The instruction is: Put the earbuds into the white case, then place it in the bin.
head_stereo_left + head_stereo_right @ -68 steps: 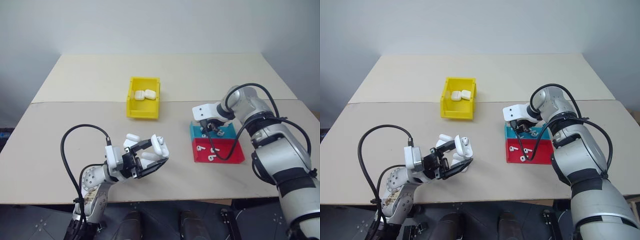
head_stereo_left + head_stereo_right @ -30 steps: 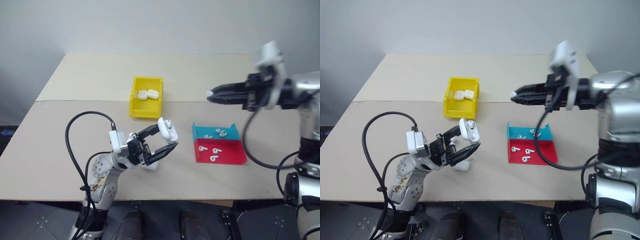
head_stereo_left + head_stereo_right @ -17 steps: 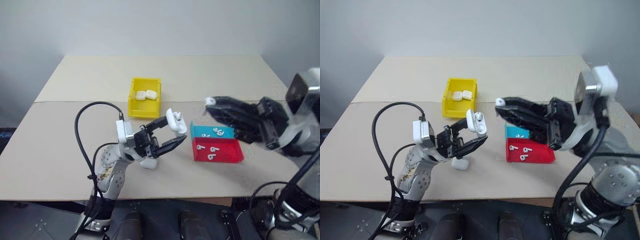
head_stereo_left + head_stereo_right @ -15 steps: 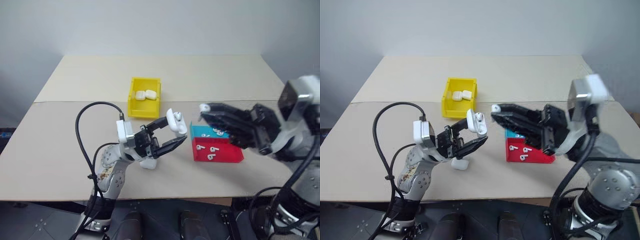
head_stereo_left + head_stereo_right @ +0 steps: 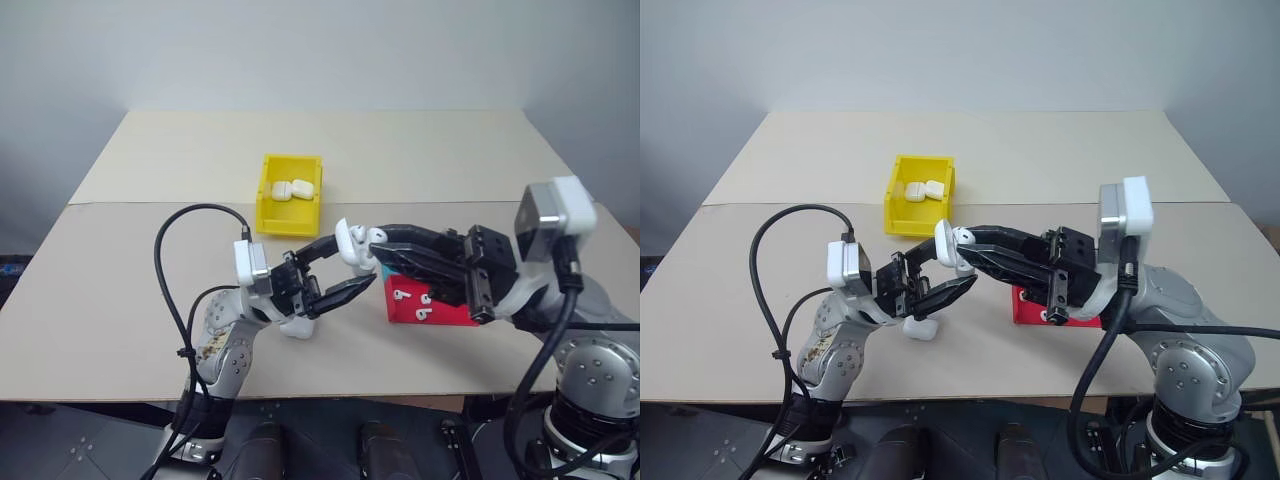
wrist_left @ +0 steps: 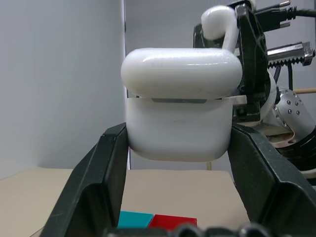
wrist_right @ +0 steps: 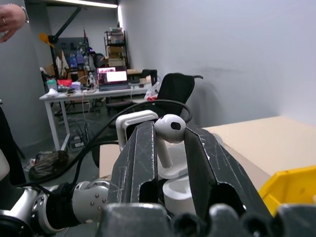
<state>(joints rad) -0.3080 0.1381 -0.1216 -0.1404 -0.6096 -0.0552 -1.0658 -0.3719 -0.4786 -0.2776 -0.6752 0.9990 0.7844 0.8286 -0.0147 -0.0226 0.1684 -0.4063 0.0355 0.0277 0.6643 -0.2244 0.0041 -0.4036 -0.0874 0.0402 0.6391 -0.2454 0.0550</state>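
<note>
- Left claw (image 5: 335, 268) is clamped on the case (image 6: 180, 101), held up mid-frame above the tabletop (image 5: 120, 290). In the left wrist view the lid is wide open, seen from the hinge side.
- Right claw (image 5: 962, 240) pinches one earbud (image 7: 170, 129) by its stem, bud end up, right beside the case's top.
- Case: glossy hard plastic, light, and I'd expect it slippery. Best held across the narrow ends of the lower body, as it is now, leaving lid and hinge free.
- Earbud: tiny, light, smooth, likely to squirt out of a pinch. Grip the stem, keep the bud end clear.
- My read: the lid looks open enough to take the bud, so it needs no opening first.
- Bin (image 5: 268, 210) is upper centre of the frame, two cases (image 5: 291, 188) inside.
- Red tray (image 5: 440, 308) at centre right holds loose earbuds (image 5: 412, 296), partly behind the right arm.
- Another white case (image 5: 920, 329) sits on the tabletop under the left claw.
- Surface: plain beige boards, a seam running across, matte.
- Room: bare grey wall behind. The right wrist view shows a desk with a laptop, a chair and a person's hand.
</note>
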